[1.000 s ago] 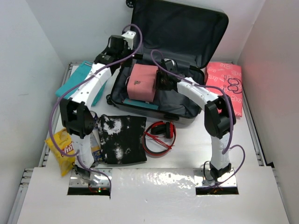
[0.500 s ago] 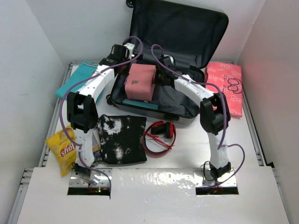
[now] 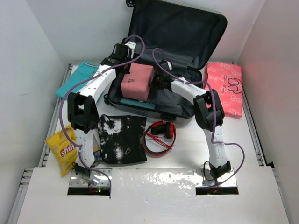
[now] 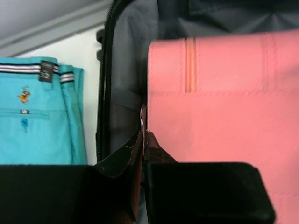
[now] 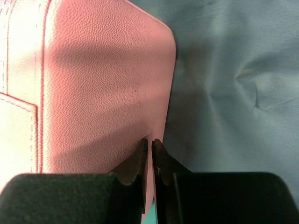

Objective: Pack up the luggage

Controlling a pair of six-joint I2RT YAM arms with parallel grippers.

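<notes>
Your luggage [image 3: 187, 32] sits at the back of the table, centred – a large hard-shell suitcase, lying open. Its base half rests flat, dark grey shell along the near edge. The lid stands upright against the rear wall, showing you dark grey fabric lining – with a black wheel at its top left corner.

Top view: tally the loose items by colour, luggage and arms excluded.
Pink: 2 (pouch, patterned pack)
Teal: 2 (shorts, flat item under pouch)
Yellow: 1 (chip bag)
Black-and-white: 1 (shirt)
Red-and-black: 1 (headphones)
Blue: 1 (small item, mostly hidden)
Total: 8
</notes>
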